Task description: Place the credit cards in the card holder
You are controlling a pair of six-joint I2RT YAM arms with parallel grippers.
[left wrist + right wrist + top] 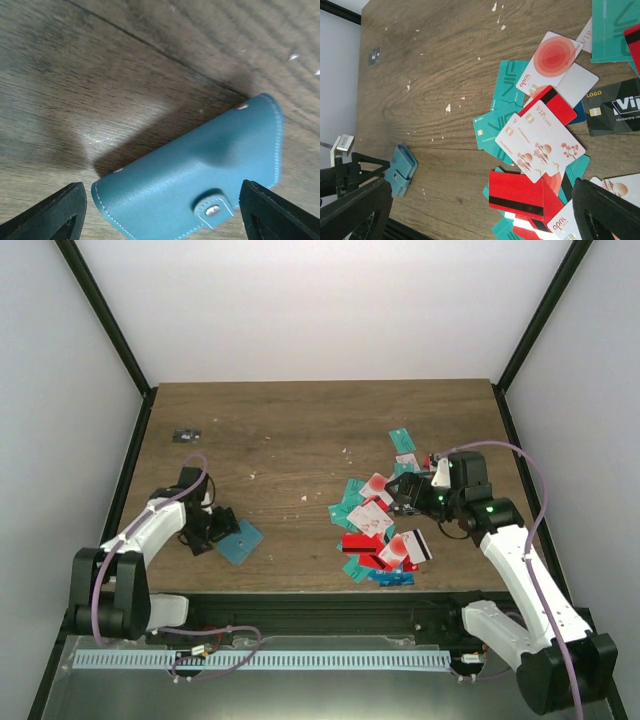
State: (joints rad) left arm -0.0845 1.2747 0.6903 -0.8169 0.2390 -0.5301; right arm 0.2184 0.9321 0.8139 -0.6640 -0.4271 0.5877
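Wood-grain tabletop (300, 430) w/ white flecks, pale walls on three sides, black frame posts at the corners.

The work looks split by side. The card holder (241, 540) lies near the front-left edge, well apart from the credit cards (380, 530), which sit in a loose overlapping heap front-right. Each arm is parked over its own half, prob. so one can deal w/ the holder while the other picks cards.

The left gripper (218, 528) is low at the holder. In the wrist view its fingers are apart, one on either side of the holder, w/ nothing clamped. That fits lining up for a grab, as I read it.

The right gripper (400, 497) hangs over the far side of the heap w/ fingers spread wide and empty. No card is singled out yet, as far as I can tell.

The holder is teal-blue, soft-looking, w/ pale stitching round the edge. It is folded shut, w/ a snap tab (212, 211) and metal stud fastened, so it likely needs opening first. Small pinkish bits show at its edge; can't tell what they are.

The cards are teal, red w/ a black stripe (517, 195), white w/ red print (540, 140) and one black VIP card (615, 110). They overlap a lot, so edges may be hard to get under.

A small dark object (186, 435) sits far-left, away from everything.
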